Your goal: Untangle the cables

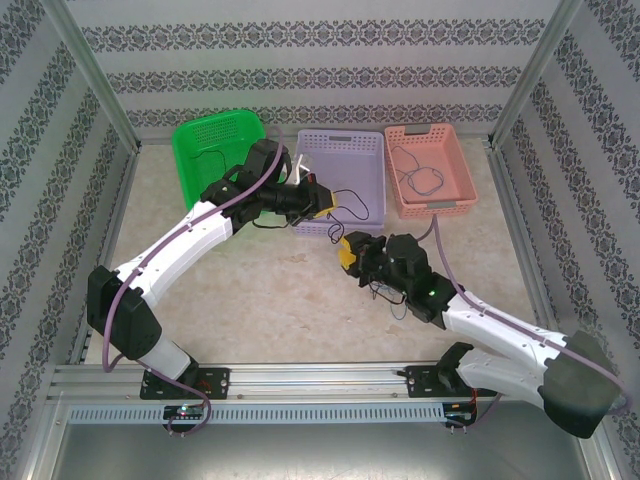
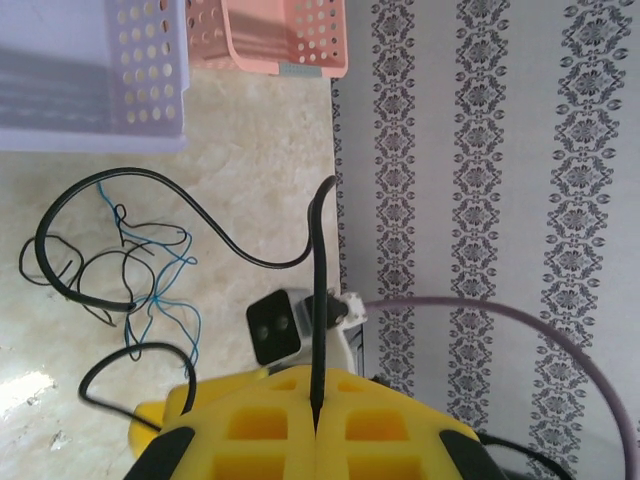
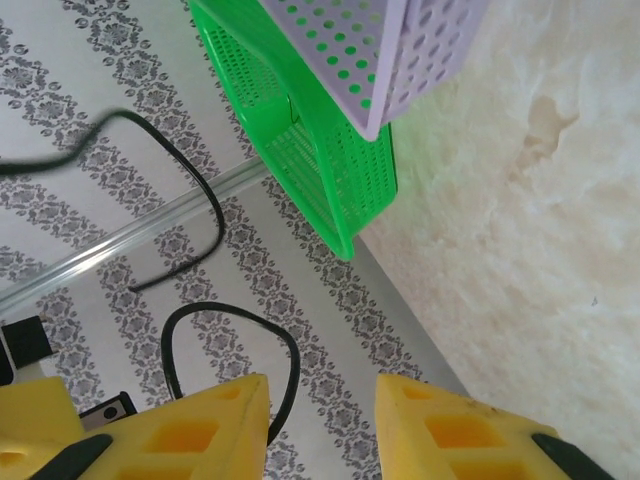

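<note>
Black thin wire pinched in left jaws; right jaws spread, empty. Likely limp, light, snag-prone; best gripped beside blue-black wire tangle.

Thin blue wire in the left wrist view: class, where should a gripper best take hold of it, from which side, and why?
Probably its lower, nearly straight run: there the thin blue wire stands clear of the knotted tangle of black strands. Approach from the bare marble tabletop side, jaws across the strand. The left gripper is shut on the thick black cable, possibly anchoring it.
</note>
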